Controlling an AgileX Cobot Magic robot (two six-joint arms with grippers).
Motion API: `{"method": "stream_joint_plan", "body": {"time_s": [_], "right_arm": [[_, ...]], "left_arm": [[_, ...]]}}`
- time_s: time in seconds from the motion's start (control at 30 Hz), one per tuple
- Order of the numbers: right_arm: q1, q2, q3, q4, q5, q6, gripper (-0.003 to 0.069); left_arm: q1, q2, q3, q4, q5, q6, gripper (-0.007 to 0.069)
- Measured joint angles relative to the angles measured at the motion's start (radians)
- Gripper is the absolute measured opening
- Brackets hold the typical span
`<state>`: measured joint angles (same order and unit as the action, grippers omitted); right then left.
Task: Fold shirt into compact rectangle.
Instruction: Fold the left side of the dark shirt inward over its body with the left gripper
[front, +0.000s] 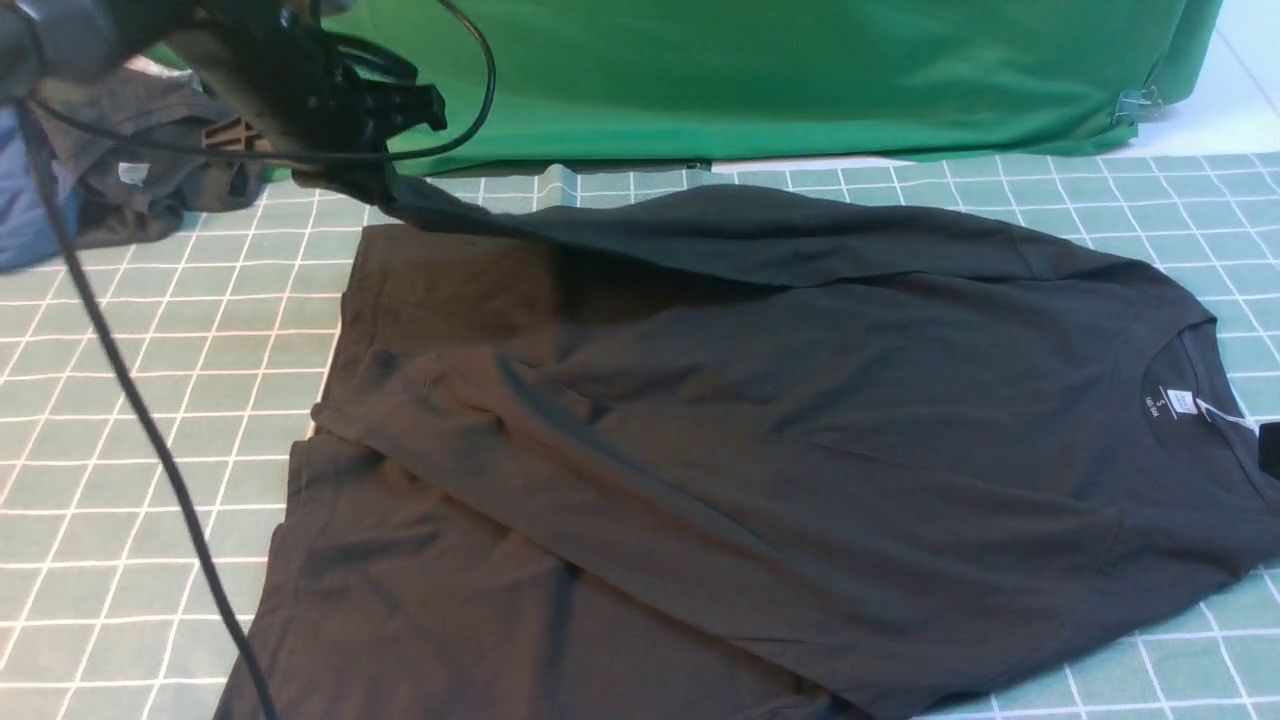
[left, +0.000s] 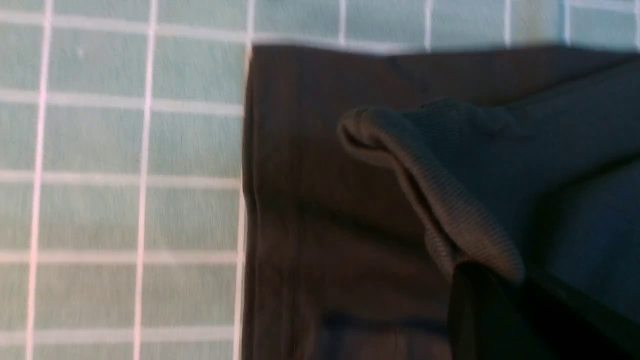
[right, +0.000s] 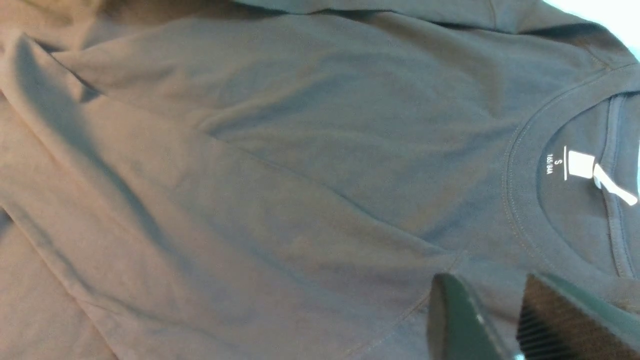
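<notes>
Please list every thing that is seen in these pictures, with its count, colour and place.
shirt: one, black, spread on the checked cloth, one sleeve raised.
neck label: one, white, inside the shirt's collar.
checked cloth: one, pale green with white lines, under the shirt.
green cloth: one, bright green, at the far side.
dark grey garment: one, crumpled, far left.
blue garment: one, blue, left edge.
clip: one, dark, on the green cloth, right.
cables: two, black, at the left.
left pincer: one, black, far left, shut on the shirt's sleeve cuff.
right pincer: one, dark, open above the shirt near the collar.
</notes>
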<state>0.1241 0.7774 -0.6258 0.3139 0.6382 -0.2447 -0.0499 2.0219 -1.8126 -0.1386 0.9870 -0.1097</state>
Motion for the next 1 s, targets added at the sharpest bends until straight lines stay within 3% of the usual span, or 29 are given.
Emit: {"method": "stream_joint_plan", "body": {"time_s": [0.23, 0.63, 0.9, 1.0], "right_arm": [[0.000, 0.000, 0.000, -0.067, 0.000, 0.000, 0.0195], [0.000, 0.000, 0.068, -0.080, -0.064, 0.011, 0.0199], [0.000, 0.000, 0.089, -0.079, -0.074, 0.021, 0.0202], [0.000, 0.000, 0.089, -0.079, -0.075, 0.023, 0.0204]], "left_arm": [[0.000, -0.134, 0.110, -0.005, 0.084, 0.016, 0.0017], [-0.069, -0.418, 0.633, -0.022, -0.047, -0.030, 0.0017], [-0.089, -0.421, 0.793, -0.022, -0.109, -0.040, 0.0019], [-0.090, -0.421, 0.818, -0.022, -0.113, -0.040, 0.0052]]}}
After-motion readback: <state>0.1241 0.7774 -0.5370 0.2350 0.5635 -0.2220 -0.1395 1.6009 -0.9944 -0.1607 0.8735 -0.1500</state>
